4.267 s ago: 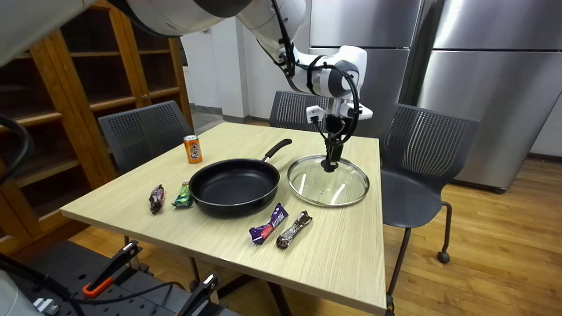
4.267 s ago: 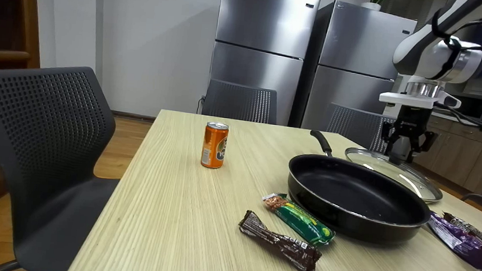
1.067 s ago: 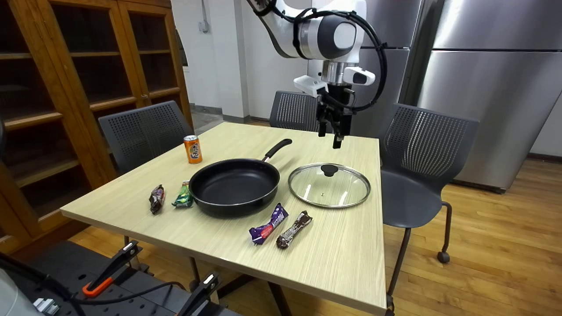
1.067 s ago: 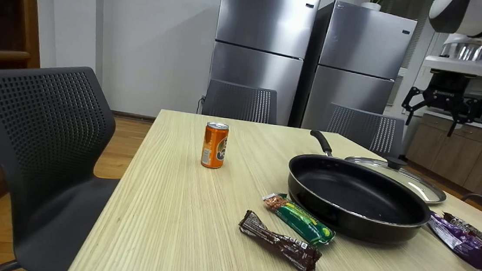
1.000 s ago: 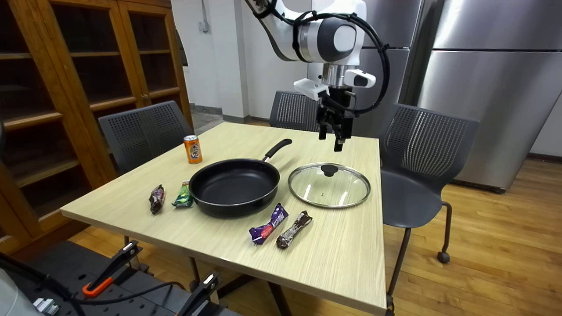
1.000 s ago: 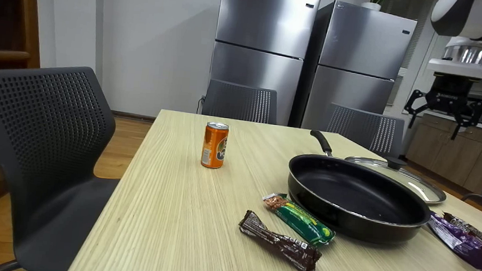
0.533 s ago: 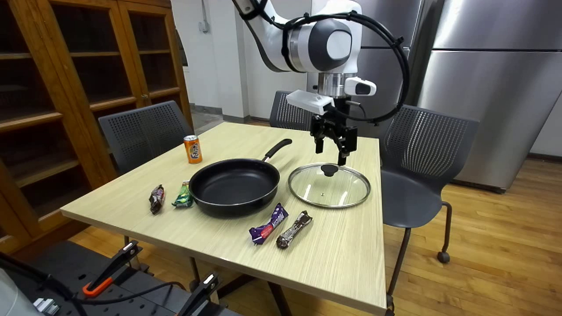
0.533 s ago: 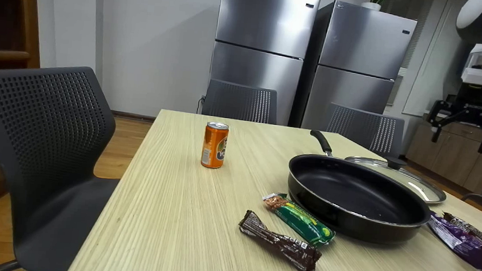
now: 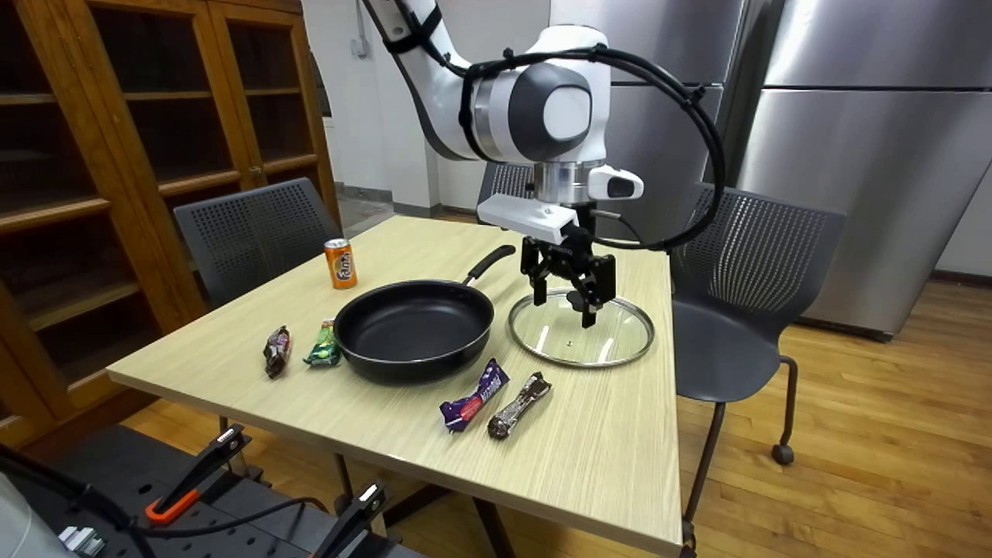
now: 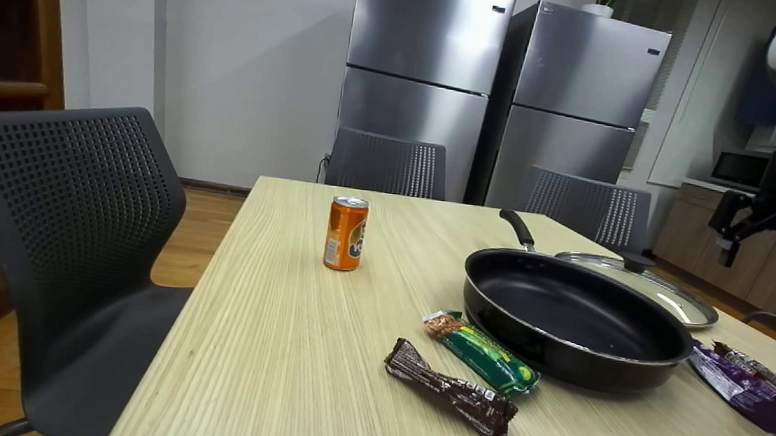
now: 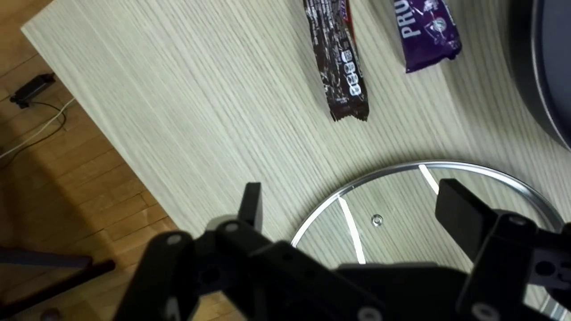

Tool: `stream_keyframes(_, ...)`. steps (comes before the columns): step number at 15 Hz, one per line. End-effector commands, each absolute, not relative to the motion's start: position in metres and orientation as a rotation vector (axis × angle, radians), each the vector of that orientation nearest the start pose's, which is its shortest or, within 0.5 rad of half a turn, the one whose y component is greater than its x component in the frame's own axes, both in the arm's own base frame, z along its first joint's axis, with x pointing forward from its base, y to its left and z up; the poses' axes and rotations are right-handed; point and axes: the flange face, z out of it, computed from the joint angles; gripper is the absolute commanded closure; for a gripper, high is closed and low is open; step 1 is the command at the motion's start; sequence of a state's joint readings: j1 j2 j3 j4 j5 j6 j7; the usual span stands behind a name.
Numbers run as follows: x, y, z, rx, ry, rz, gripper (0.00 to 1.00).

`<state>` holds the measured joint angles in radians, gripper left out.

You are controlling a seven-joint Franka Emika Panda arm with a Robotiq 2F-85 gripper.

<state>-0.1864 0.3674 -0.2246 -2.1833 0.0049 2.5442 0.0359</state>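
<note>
Two fingers (image 11: 464,216) of the gripper (image 9: 564,307) stand wide apart, raised over the table (image 9: 612,442) near a glass lid (image 9: 577,341). That lid lies flat, black knob (image 10: 637,263) up, just beside the frying pan (image 9: 415,325). Near both lie a purple bar (image 9: 474,397) and a brown bar (image 9: 519,405); on the pan's other side are a green bar (image 10: 481,353) (whether they touch, I cannot tell) and an orange can (image 9: 340,263), upright.

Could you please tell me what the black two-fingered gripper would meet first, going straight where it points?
Probably the round metal-rimmed clear glass lid: the gripper points down near its edge, though depth is unclear and it might miss.
</note>
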Motion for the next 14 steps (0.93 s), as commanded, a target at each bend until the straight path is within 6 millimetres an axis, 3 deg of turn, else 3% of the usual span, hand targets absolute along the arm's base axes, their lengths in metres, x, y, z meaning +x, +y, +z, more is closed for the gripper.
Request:
stream_keyframes(1, 0.499, -0.217, 0.204, -3.198, 0.57, 0.0, 0.0)
stream_keyframes(8, 0.48, -0.207, 0.164, -3.255, 0.37, 0.029, 0.0)
stream_keyframes(14, 0.459, -0.203, 0.137, -3.252, 0.338, 0.065, 0.0)
